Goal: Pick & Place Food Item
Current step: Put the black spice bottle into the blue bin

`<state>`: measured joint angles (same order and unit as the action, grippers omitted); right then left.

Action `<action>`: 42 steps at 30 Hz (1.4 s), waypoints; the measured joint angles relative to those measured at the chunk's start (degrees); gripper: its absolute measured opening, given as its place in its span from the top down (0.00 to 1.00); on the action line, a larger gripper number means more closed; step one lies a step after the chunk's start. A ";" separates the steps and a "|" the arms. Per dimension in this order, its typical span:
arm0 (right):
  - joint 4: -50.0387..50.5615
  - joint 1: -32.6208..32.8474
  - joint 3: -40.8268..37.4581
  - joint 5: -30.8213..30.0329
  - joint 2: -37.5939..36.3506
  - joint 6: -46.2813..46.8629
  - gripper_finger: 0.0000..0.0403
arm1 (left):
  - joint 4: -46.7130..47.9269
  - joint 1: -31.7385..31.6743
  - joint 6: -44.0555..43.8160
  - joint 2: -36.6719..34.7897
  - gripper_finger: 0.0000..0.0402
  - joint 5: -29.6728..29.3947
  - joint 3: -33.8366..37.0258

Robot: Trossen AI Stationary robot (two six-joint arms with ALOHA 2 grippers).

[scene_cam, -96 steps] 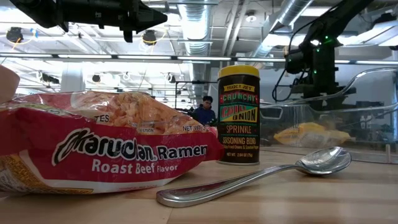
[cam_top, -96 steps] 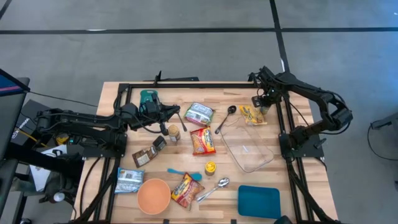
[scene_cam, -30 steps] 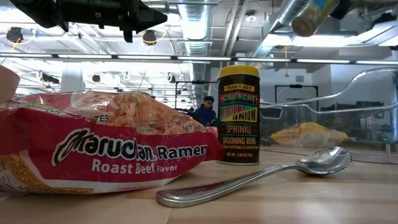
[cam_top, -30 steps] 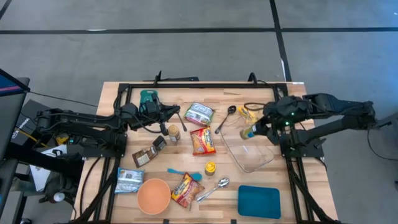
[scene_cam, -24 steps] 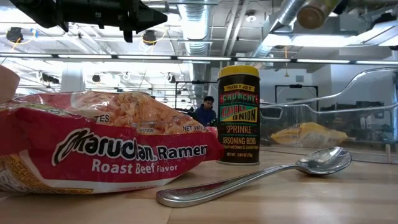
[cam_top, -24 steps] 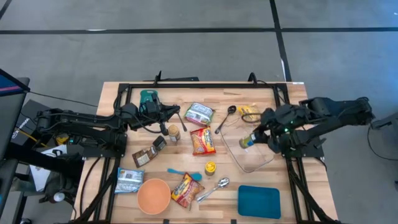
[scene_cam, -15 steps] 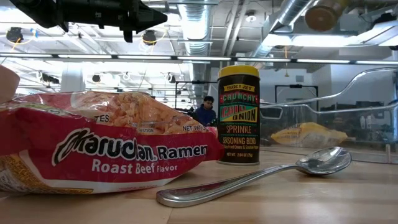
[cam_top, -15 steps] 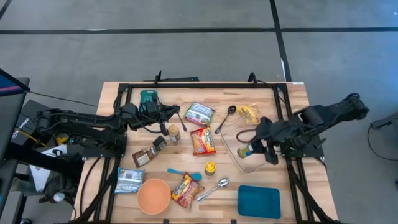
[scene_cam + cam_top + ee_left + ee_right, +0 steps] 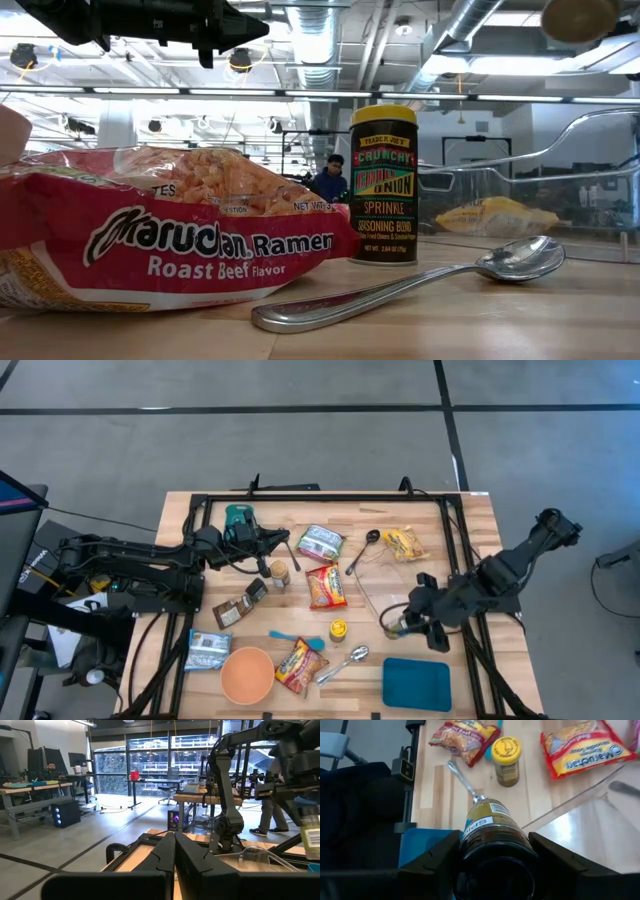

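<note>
My right gripper [image 9: 408,623] is shut on a spice jar [image 9: 395,627] with brown contents and a black lid. It hangs above the near end of a clear plastic container [image 9: 372,595]. The low view shows the jar's round bottom [image 9: 580,17] high at the right. In the right wrist view the jar [image 9: 487,820] sits between my right gripper's [image 9: 494,841] two fingers. My left gripper [image 9: 291,547] hovers shut and empty over the table's far left part; its own view shows the left gripper [image 9: 175,852] closed. My right gripper pinches the jar's upper body just below the black lid [image 9: 495,851], one finger [image 9: 440,854] on each side. The fingers slant down from the table's right side. The jar is lifted clear and tilted, its bottom pointing down toward the table's near left.
On the wood lie a yellow snack bag [image 9: 403,543], ramen packets [image 9: 326,587] [image 9: 296,665], a yellow-lidded jar [image 9: 339,630], spoons [image 9: 345,663] [image 9: 365,550], an orange bowl [image 9: 247,673] and a blue tray [image 9: 416,683] at the near right. A black frame [image 9: 320,497] rims the table.
My right gripper has swung toward the table's near edge with the jar, from over the clear container's far end to over its near end, rising and rolling. The jar stays lifted and its bottom has turned more toward the low camera.
</note>
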<state>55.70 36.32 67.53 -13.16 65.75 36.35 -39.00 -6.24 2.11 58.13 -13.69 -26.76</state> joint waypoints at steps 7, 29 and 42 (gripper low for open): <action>-0.63 5.78 0.00 -3.07 2.75 3.58 0.50 | -0.02 0.02 0.00 0.00 1.00 0.00 -0.02; 2.36 19.31 0.00 -4.81 10.64 15.14 0.50 | 0.00 0.00 0.00 0.00 1.00 0.00 -0.02; 6.61 26.70 0.00 -3.61 16.27 17.30 0.50 | -0.01 0.01 0.00 0.00 1.00 0.00 -0.02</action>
<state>62.31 63.02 67.53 -16.77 82.02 53.65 -39.02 -6.23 2.11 58.13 -13.69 -26.79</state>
